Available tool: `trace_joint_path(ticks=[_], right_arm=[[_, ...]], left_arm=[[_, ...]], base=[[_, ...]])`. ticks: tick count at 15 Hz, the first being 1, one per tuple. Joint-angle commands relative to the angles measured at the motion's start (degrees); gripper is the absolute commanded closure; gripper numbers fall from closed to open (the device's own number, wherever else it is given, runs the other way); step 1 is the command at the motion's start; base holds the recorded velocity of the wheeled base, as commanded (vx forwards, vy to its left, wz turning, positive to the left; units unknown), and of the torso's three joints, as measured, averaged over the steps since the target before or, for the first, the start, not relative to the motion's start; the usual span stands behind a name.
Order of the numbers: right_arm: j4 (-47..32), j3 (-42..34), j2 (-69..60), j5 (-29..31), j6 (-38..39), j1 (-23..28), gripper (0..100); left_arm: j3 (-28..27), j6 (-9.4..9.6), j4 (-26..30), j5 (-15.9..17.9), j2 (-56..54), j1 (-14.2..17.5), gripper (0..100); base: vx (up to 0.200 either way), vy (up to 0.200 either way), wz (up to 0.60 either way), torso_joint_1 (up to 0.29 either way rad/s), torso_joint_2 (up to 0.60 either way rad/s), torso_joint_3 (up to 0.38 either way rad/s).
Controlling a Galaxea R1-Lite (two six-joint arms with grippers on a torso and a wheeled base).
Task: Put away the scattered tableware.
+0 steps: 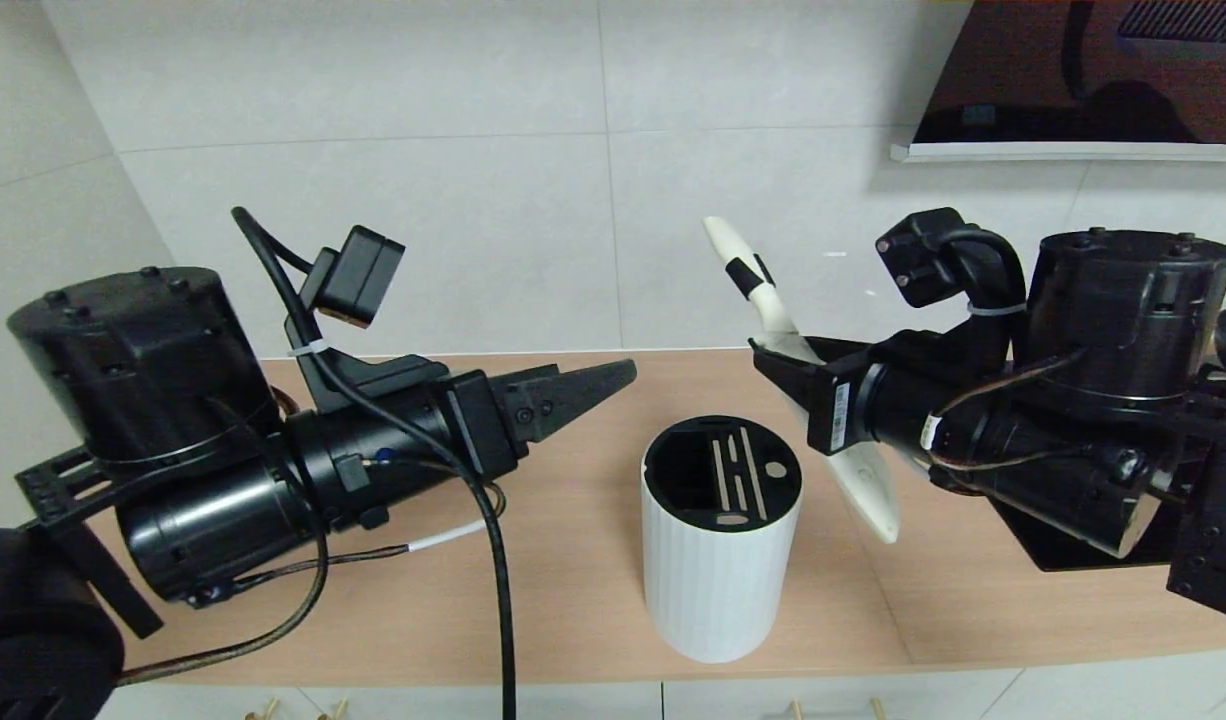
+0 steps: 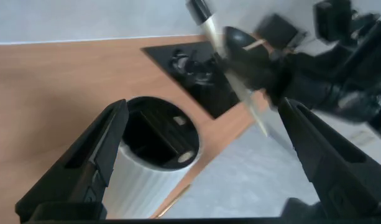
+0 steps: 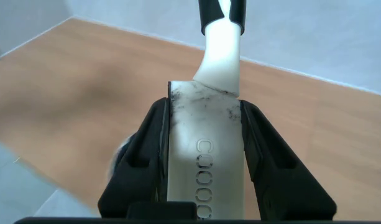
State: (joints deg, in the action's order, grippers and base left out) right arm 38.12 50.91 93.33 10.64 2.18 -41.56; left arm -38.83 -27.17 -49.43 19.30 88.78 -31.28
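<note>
A cream-white spatula [image 1: 866,487] with a black band on its handle hangs tilted above the wooden counter, handle up toward the wall. My right gripper [image 1: 788,365] is shut on its middle, just right of a white ribbed utensil holder [image 1: 718,570] with a black slotted top. In the right wrist view the spatula [image 3: 209,143] is clamped between the fingers of that gripper [image 3: 204,115]. My left gripper [image 1: 583,390] hovers left of the holder and a little above it. In the left wrist view it [image 2: 202,106] is open, with the holder [image 2: 156,155] below and the spatula [image 2: 240,87] beyond.
The wooden counter [image 1: 573,600] runs along a tiled wall. A black flat cooktop [image 1: 1063,555] lies on it under my right arm. A dark range hood [image 1: 1073,80] hangs at the upper right. The counter's front edge is close in front of the holder.
</note>
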Motion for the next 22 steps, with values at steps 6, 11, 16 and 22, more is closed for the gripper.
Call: trace_joint_path(ticks=[6, 11, 16, 22], right_arm=[[0.02, -0.9, 1.5, 0.17, 3.97, -6.08, 100], [0.11, -1.16, 1.59, 0.17, 4.5, -8.36, 100], [0.11, -1.43, 1.68, 0.26, 5.29, -10.39, 100], [0.29, -2.66, 1.68, 0.17, 5.2, -10.65, 100]], left_arm=[[0.16, -10.36, -15.17, -0.84, 8.07, -5.02, 0], [-0.9, -10.36, -17.89, -5.59, 13.17, -6.25, 0], [-1.78, -11.5, -23.69, -8.49, 16.33, -7.39, 0], [-1.87, -11.59, -23.78, -8.49, 16.95, -7.39, 0]], base=[[0.0, 0.0, 0.0, 0.0, 0.0, 0.0], [0.0, 0.0, 0.0, 0.0, 0.0, 0.0], [0.0, 0.0, 0.0, 0.0, 0.0, 0.0], [0.0, 0.0, 0.0, 0.0, 0.0, 0.0]])
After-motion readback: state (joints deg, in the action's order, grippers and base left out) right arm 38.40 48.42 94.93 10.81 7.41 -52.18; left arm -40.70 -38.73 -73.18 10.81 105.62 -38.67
